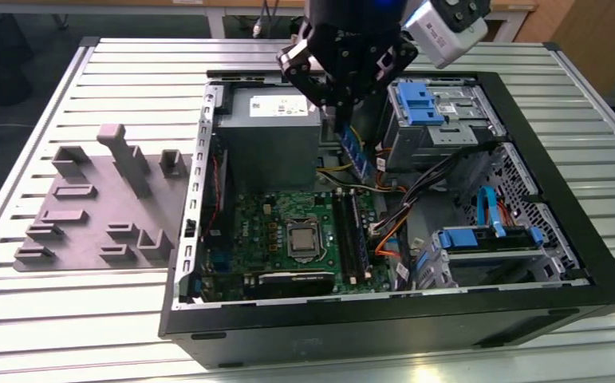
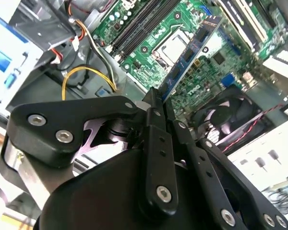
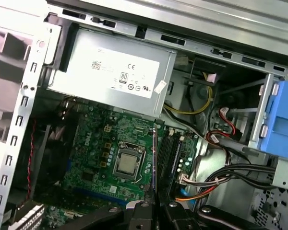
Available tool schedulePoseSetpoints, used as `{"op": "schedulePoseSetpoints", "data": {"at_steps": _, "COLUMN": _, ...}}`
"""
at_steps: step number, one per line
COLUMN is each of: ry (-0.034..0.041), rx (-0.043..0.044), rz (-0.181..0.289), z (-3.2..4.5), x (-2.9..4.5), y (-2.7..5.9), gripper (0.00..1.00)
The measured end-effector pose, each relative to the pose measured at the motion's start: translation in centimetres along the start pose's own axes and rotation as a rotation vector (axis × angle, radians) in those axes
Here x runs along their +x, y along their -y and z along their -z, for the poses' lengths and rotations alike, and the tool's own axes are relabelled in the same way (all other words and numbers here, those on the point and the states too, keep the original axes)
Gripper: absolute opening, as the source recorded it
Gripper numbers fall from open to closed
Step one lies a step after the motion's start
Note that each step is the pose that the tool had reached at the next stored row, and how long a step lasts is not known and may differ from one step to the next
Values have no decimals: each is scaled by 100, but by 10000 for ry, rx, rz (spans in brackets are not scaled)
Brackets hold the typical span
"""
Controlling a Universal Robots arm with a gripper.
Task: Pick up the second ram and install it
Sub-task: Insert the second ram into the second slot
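Closest to my second wrist camera is the black linkage of the hand [image 2: 156, 98], its two fingers drawn together on the end of the second ram [image 2: 189, 52], so the hand is closed around the stick and carrying it. From there I go by size: the exterior view gives me the slatted metal desk [image 1: 30, 319], the open black computer case [image 1: 392, 319] lying on it, and the grey fixture [image 1: 94, 207] with its upright blocks just beside the case on the exterior view's left, which the first wrist camera takes in only in part. Inside the case sit the grey power supply [image 1: 270, 132], the green motherboard [image 1: 285, 239], a blue drive caddy [image 1: 419, 104] and the long black memory slots [image 1: 350, 231]. In the exterior view the hand [image 1: 334, 120] hangs over the case between the power supply and the caddy, with the second ram [image 1: 354, 155] pointing down out of it, clear of the board. The second wrist view shows the stick's flat face and its row of black chips; the first wrist view shows it edge-on as a thin dark line [image 3: 154, 158] running between the processor socket [image 3: 126, 163] and the slots [image 3: 170, 153], rising from the hand [image 3: 156, 205]. The second wrist view also catches a round case fan [image 2: 221, 115] past the board's edge.
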State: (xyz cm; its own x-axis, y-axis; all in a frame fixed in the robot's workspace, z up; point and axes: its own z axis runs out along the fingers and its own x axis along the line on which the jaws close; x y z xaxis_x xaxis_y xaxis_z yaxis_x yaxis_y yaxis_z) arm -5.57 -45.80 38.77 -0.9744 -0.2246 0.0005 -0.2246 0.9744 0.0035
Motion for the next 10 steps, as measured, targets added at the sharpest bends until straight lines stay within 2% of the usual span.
{"op": "schedulePoseSetpoints", "data": {"at_steps": 10, "ry": 6, "rx": 0, "rz": -1777, "z": -20, "x": 0, "y": -1, "gripper": 14}}
